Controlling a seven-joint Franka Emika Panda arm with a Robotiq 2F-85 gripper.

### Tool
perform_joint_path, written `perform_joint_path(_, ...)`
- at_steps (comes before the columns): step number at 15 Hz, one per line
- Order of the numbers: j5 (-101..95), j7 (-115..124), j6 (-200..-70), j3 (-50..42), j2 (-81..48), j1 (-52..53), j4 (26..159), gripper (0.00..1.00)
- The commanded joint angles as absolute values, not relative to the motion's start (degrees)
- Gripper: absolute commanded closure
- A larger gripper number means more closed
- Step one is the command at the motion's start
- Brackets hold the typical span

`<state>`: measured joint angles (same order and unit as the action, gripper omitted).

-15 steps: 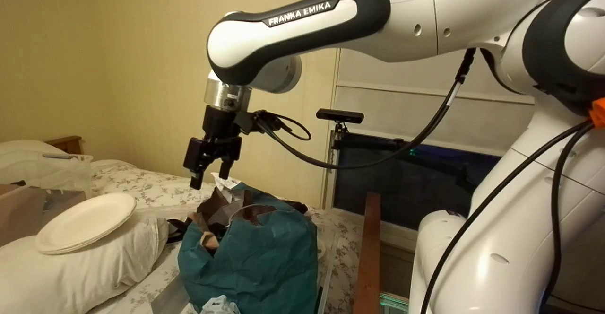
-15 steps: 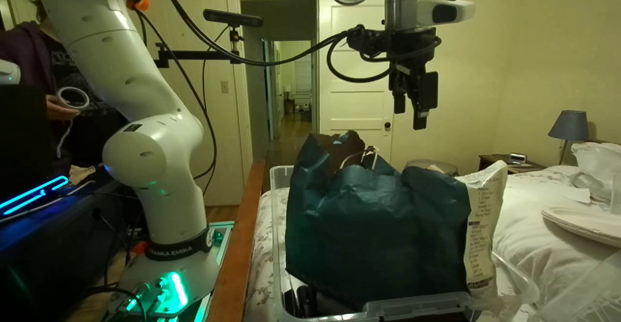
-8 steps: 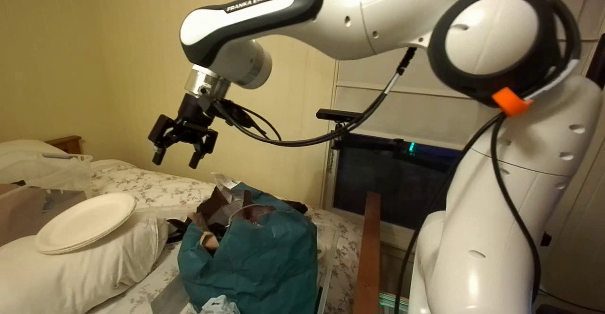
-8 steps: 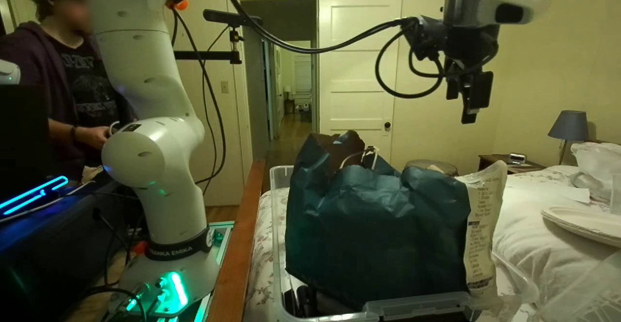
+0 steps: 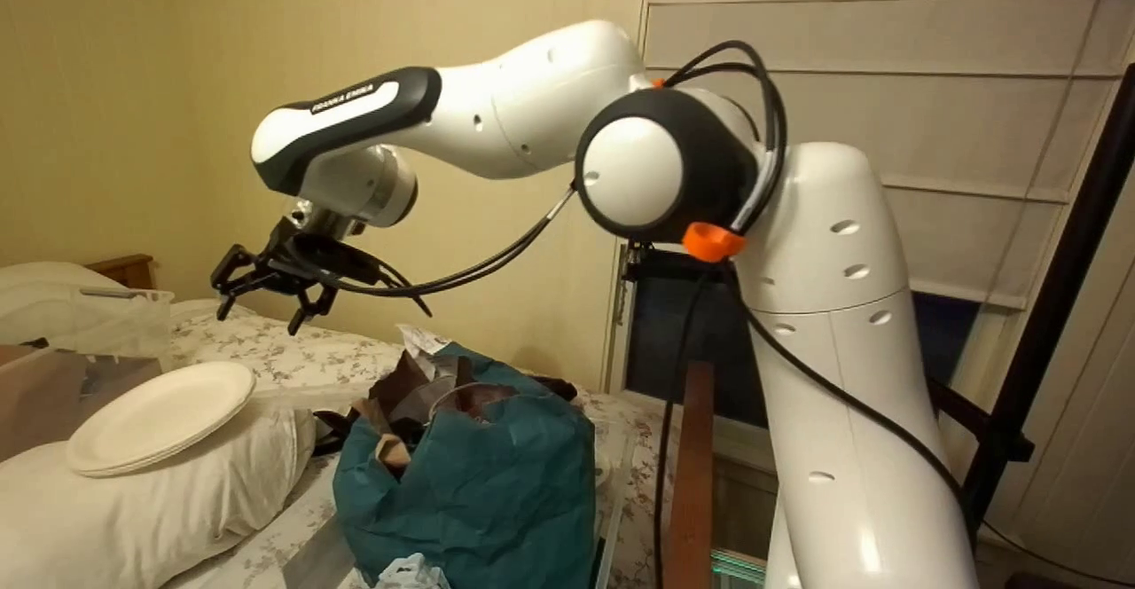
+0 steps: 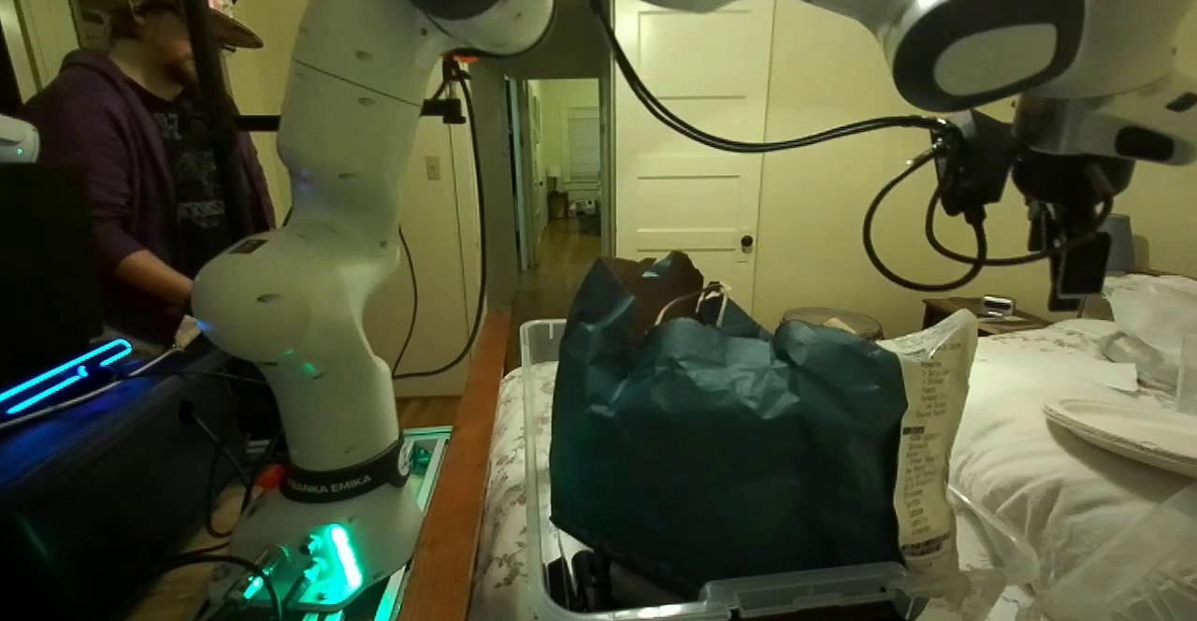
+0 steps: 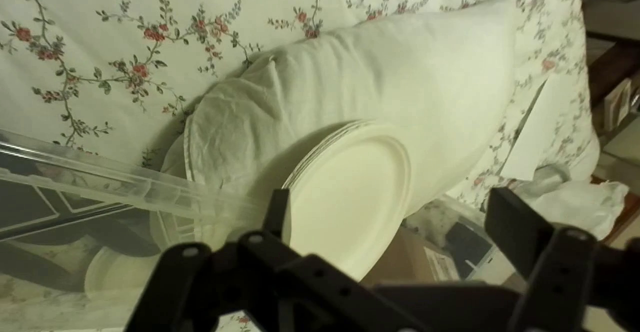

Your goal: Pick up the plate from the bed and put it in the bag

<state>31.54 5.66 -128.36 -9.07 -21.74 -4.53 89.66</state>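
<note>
A small stack of round cream-white plates [image 5: 164, 420] rests tilted on a white pillow [image 5: 204, 500] on the floral bed [image 5: 266, 354]. The plates also show in an exterior view [image 6: 1132, 429] and in the wrist view [image 7: 355, 197]. My gripper [image 5: 258, 321] is open and empty, above the bed and apart from the plates. In the wrist view the plates lie beyond the open fingers [image 7: 389, 199], nearer the left finger, which covers part of their rim. The slumped teal bag [image 5: 488, 482] stands on the bed, with dark cloth at its top; it also shows in an exterior view [image 6: 729, 453].
A clear bin [image 5: 120, 314] with a cardboard box stands beside the pillow. The bag sits in another clear bin [image 6: 542, 359], beside a printed white packet [image 6: 935, 425]. A wooden rail [image 5: 693, 474] edges the bed near the arm. A person [image 6: 140, 135] stands behind the arm's base.
The arm has swung away from above the bag toward the plates' side of the bed, and the gripper has turned and tilted. The plates and the bag have not moved.
</note>
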Motion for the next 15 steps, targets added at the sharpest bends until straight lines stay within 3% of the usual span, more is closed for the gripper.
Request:
perform_joint_path(1,28.35,15.15,-130.99,-7.05,-34.84,-6.79,75.59,0.00)
perform_joint_path(15,23.16,35.42,-123.42,-3.61,-62.84,-10.34,42.86,0.00)
